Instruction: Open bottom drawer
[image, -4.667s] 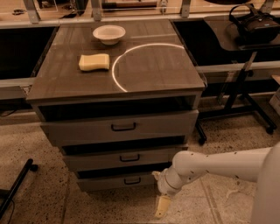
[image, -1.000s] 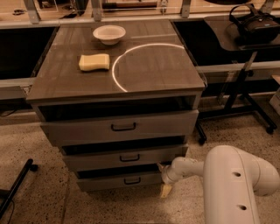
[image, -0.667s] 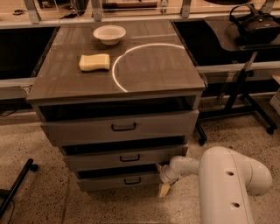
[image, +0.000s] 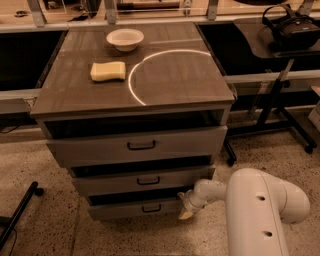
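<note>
Jaws, open or closed unclear, by the bottom drawer's (image: 120, 210) right end; sponge (image: 107, 71) and bowl (image: 125, 38) atop the cabinet (image: 70, 92).

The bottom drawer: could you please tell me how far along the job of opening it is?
Done: the gripper is down near floor level, by the right end of the bottom drawer front. In hand: getting hold of the drawer front's right edge. Left: gripping that edge and pulling; the drawer looks barely out, if at all.
</note>
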